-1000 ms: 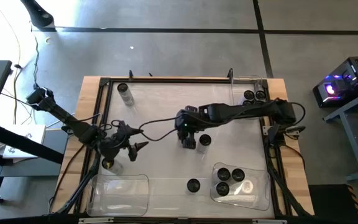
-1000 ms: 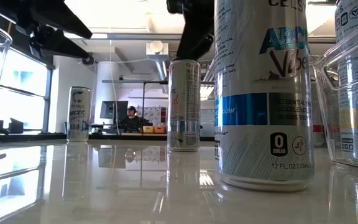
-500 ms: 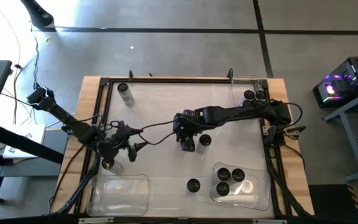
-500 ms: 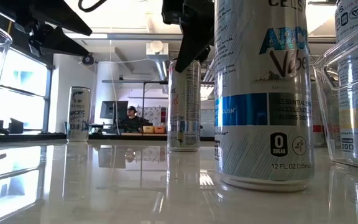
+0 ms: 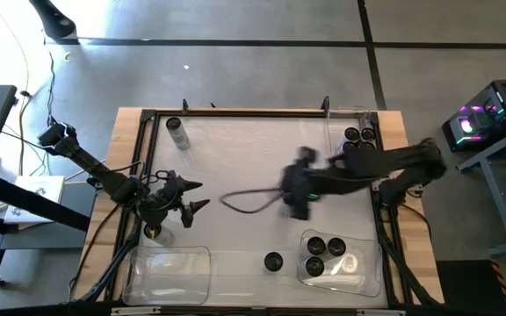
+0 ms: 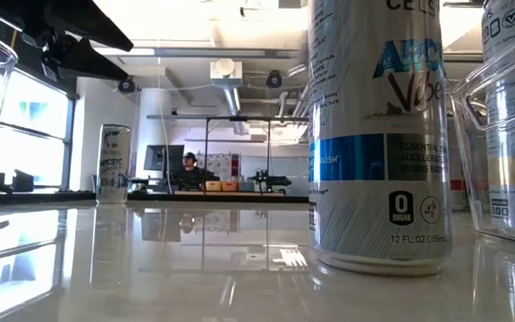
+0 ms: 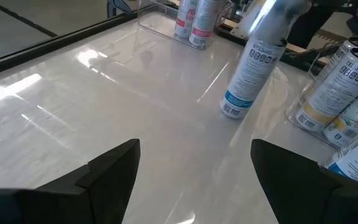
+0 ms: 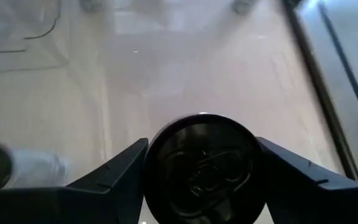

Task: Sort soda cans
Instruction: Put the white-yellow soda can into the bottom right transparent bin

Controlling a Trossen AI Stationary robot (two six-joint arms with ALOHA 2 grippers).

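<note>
Front can [image 6: 378, 134] reads "Vibe", "0 SUGAR", "12 FL OZ" on glossy metal. Right gripper [image 8: 201, 163] clamps a can [image 8: 201, 165] by its dark round top, above mid-table. Three cans sit in the clear bin [image 5: 372, 272]; its neighbour [image 5: 273, 261] stands alone, though motion blur hides detail. Left gripper [image 7: 194, 165] gapes, empty.

Bright, even light; ceiling lights glare on the glossy bench [image 6: 150, 268]; the right arm [image 5: 358, 171] shows motion blur.
</note>
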